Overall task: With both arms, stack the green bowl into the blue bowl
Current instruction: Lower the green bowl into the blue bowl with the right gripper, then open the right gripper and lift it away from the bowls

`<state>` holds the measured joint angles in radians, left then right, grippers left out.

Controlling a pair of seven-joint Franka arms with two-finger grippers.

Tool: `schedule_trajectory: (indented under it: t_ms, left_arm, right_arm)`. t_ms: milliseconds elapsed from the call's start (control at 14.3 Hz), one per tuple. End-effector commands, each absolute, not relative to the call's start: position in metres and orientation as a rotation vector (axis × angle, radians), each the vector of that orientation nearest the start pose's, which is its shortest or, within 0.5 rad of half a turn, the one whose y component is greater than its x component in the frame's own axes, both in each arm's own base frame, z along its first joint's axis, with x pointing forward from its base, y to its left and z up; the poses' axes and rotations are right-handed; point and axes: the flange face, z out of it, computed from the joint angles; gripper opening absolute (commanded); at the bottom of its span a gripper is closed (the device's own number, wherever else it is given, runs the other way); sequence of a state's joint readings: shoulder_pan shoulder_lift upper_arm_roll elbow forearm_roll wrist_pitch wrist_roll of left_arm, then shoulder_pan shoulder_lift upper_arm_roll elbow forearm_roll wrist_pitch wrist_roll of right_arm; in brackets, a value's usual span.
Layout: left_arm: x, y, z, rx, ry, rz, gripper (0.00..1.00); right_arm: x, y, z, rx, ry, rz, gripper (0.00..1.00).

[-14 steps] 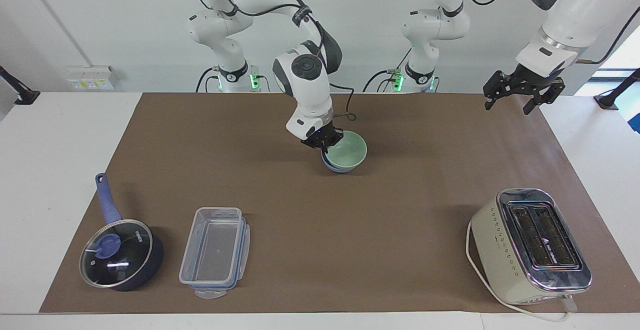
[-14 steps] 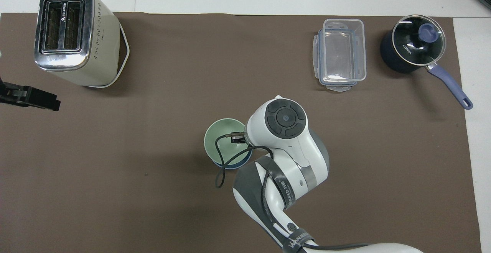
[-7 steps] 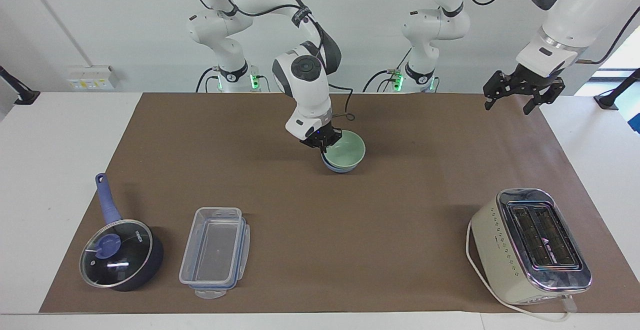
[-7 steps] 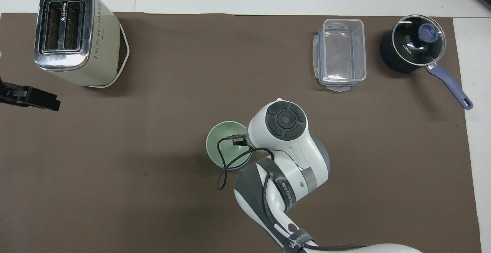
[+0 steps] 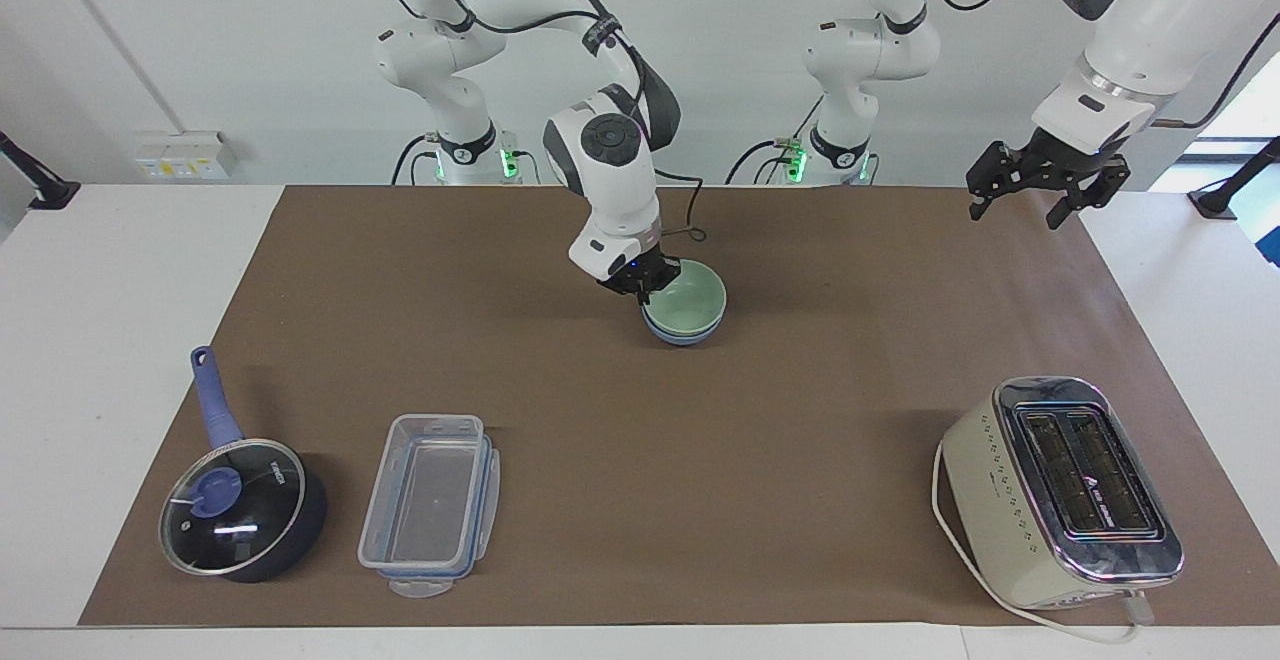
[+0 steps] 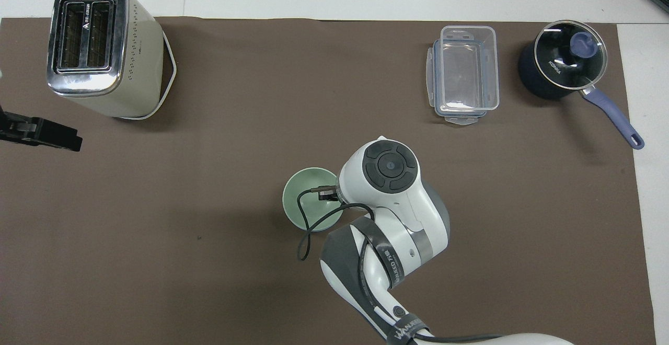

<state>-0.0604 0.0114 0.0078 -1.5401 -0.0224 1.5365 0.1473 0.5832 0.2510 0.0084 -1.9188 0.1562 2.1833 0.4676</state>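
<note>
Nearest the robots, your left pincer (image 5: pixel 1040 198) hangs in the air over the edge of the brown mat (image 5: pixel 830 410) at the left arm's end of the desk (image 5: pixel 90 340), its two fingers spread wide apart and holding nothing; that arm waits. In the overhead view only its dark tip (image 6: pixel 41 133) shows at the frame's edge.

A little farther out, near the middle of the mat, you find the green bowl (image 5: pixel 688 298) sitting inside the blue bowl (image 5: pixel 680 334), upright, with only a band of the blue one showing beneath the green rim. Your right pincer (image 5: pixel 640 283) is down at the side of the green bowl that faces the right arm's end of the desk, and its fingers are closed on the rim there, one inside and one outside. From overhead the right arm's wrist covers that side of the green bowl (image 6: pixel 308 198), and a black cable (image 6: pixel 306 230) loops across the bowl.

Farthest from the robots, along the mat's outer edge, you see a cream toaster (image 5: pixel 1062 492) with a chrome top at the left arm's end. At the right arm's end stand a clear plastic container (image 5: pixel 430 502) and, just beside it toward the desk's end, a dark blue saucepan (image 5: pixel 243 507) with its glass lid on and its handle pointing back toward the robots.
</note>
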Motion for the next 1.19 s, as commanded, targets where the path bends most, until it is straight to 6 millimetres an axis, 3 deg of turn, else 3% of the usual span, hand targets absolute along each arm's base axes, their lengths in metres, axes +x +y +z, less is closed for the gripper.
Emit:
schedule_trajectory:
  t_ms: [0,210,280,350,420,560,910,1120]
  left_arm:
    - [0.549,-0.029,0.632,-3.131,0.328,0.021,1.00]
    - [0.549,-0.029,0.632,-3.131,0.328,0.024,1.00]
    - [0.549,-0.029,0.632,-3.131,0.328,0.024,1.00]
    - [0.549,-0.029,0.633,-3.131,0.328,0.021,1.00]
    - [0.549,-0.029,0.633,-3.131,0.328,0.021,1.00]
    - [0.549,-0.029,0.633,-3.131,0.328,0.021,1.00]
    - [0.549,-0.029,0.632,-3.131,0.328,0.024,1.00]
    - [0.548,-0.031,0.632,-3.133,0.326,0.031,1.00]
  right_arm:
    - [0.498,0.341,0.370,-3.008,-0.060,0.062,0.13]
    - [0.497,0.342,0.370,-3.010,-0.061,0.069,0.23]
    - [0.498,0.342,0.372,-3.009,-0.058,0.067,0.34]
    - [0.500,0.343,0.375,-3.006,-0.060,0.056,0.60]
    - [0.504,0.339,0.381,-3.003,-0.044,0.040,1.00]
    - [0.521,0.319,0.406,-2.990,0.002,-0.029,1.00]
    - [0.574,0.215,0.488,-3.030,0.192,-0.134,1.00]
    - [0.578,0.148,0.537,-3.023,0.288,-0.190,1.00]
